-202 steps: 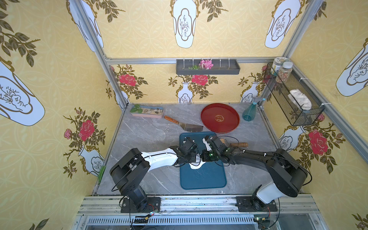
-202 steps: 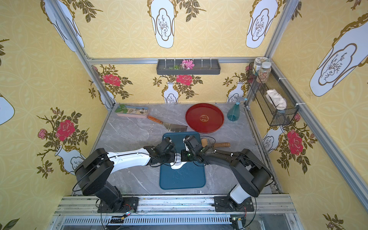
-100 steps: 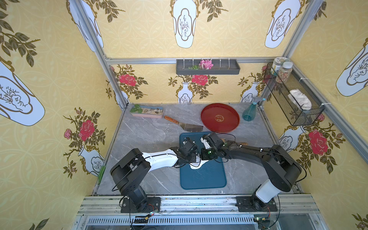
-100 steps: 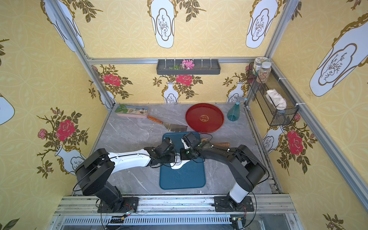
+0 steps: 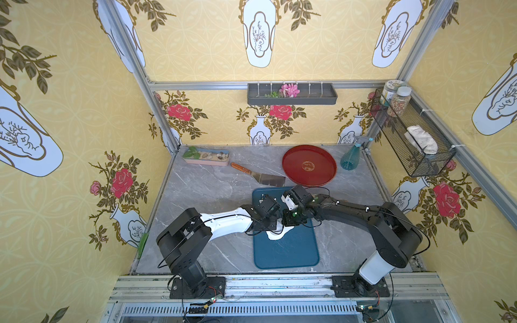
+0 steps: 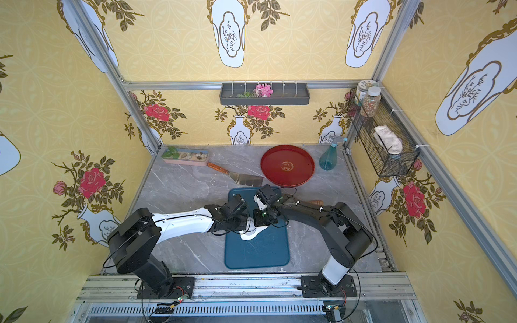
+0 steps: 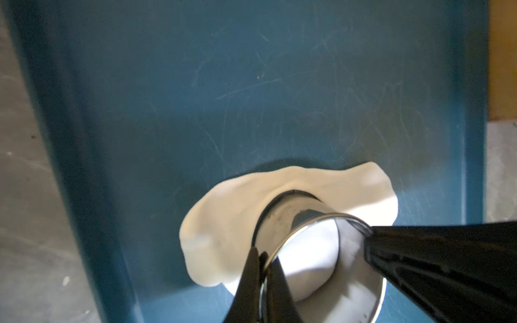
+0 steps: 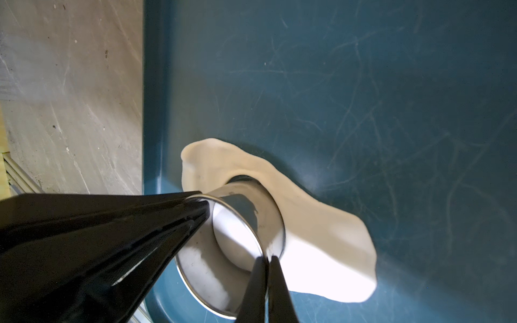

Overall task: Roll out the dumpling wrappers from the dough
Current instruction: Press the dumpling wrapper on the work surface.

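Jaws of left gripper [image 7: 263,261] and right gripper [image 8: 268,263] are pinched shut on opposite sides of the steel ring [image 7: 291,215] rim. Ring is seated in the dough sheet [image 7: 223,212] on the blue mat [image 7: 251,84]; 1 wrapper disc [image 7: 307,263] is enclosed, directly below both grips; neither arm is judged nearer.

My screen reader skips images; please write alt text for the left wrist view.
A steel ring stands pressed into flat white dough on a blue tray. The left gripper pinches its rim on one side, the right gripper on the opposite side.

Mock kitchen booth: wallpaper [image 5: 201,42], aluminium frame [image 5: 195,85]
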{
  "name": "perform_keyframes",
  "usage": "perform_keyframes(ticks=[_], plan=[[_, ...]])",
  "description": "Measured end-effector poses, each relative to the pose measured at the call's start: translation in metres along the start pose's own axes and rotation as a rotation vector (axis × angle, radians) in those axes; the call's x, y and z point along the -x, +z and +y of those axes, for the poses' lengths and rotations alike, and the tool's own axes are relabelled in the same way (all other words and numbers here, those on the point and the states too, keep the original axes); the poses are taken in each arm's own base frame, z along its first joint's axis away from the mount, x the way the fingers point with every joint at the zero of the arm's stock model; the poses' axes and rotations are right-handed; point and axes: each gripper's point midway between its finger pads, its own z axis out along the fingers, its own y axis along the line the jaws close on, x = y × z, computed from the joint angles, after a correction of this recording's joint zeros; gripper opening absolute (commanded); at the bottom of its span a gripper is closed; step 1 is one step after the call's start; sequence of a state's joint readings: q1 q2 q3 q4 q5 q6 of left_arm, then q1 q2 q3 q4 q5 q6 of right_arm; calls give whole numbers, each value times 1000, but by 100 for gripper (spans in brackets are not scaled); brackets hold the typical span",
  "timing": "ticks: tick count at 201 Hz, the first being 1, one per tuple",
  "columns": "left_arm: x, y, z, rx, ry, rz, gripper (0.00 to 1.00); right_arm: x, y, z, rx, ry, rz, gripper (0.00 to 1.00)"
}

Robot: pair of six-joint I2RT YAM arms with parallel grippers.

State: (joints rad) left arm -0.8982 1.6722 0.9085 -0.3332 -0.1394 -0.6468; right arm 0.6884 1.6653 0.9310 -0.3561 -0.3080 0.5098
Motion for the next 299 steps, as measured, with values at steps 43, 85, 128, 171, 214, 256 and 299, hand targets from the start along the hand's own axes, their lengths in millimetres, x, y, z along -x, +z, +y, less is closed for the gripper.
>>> perform_keyframes(ticks=[43, 85, 128, 171, 214, 256, 299], plan=[[0, 2, 2, -2, 21, 45, 0, -3, 1, 0, -13, 12, 8, 0], [0, 2, 4, -24, 26, 62, 0, -4, 4, 0, -28, 21, 24, 0], [-1, 3, 4, -37, 29, 78, 0, -5, 4, 0, -40, 22, 33, 0], [-2, 3, 2, -23, 46, 83, 0, -2, -2, -2, -39, 29, 11, 0], [-3, 4, -2, -19, 55, 82, 0, -2, -5, -2, -35, 26, 13, 0], [-2, 3, 1, -14, 50, 69, 0, -7, -2, -1, -78, 3, 35, 0], [-1, 2, 2, -32, 33, 60, 0, -8, 1, -2, -115, -10, 38, 0]])
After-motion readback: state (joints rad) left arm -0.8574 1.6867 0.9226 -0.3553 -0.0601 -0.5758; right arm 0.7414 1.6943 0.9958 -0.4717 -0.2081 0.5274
